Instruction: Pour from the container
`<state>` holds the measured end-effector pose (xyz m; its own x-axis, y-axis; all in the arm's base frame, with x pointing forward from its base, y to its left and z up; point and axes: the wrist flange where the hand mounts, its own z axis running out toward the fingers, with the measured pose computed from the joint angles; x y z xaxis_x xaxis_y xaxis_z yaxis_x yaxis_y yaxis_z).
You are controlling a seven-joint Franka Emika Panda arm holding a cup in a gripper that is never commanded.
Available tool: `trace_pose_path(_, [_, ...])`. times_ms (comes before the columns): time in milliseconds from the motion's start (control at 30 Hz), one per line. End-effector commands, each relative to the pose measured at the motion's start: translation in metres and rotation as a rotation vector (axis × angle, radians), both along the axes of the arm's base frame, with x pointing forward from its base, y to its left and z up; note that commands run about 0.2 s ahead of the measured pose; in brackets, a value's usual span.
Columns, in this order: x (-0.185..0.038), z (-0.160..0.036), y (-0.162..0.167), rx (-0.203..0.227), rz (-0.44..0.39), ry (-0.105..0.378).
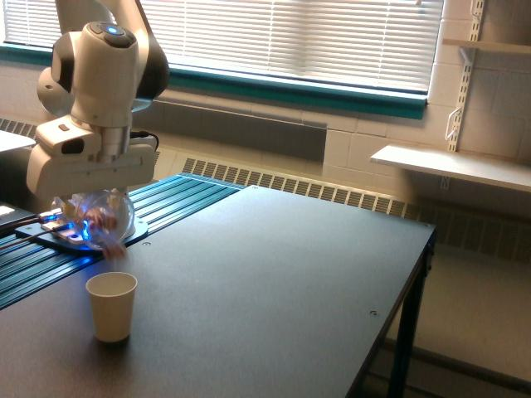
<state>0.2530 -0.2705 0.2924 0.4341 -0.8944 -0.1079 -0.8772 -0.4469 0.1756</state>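
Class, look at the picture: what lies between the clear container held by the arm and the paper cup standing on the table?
In the exterior view the container's contents are falling between the container and the paper cup: a blurred pinkish streak by the container's lower edge.

This looks like a lab or classroom. A robot arm [104,91] stands on a dark table [274,274] below blinds [282,37], with painted block walls [382,157] and bracket shelves [452,166].
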Motion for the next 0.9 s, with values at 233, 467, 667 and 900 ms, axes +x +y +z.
trace_pose_path(233, [-0.0003,-0.0020,-0.0113,0.022,-0.026,0.005])
trace_pose_path(467, [0.0029,-0.0019,-0.0092,0.034,-0.026,0.001])
trace_pose_path(667, [0.0049,-0.0060,-0.0030,0.066,-0.012,0.016])
trace_pose_path(900, [0.0052,-0.0062,-0.0054,0.076,-0.024,0.016])
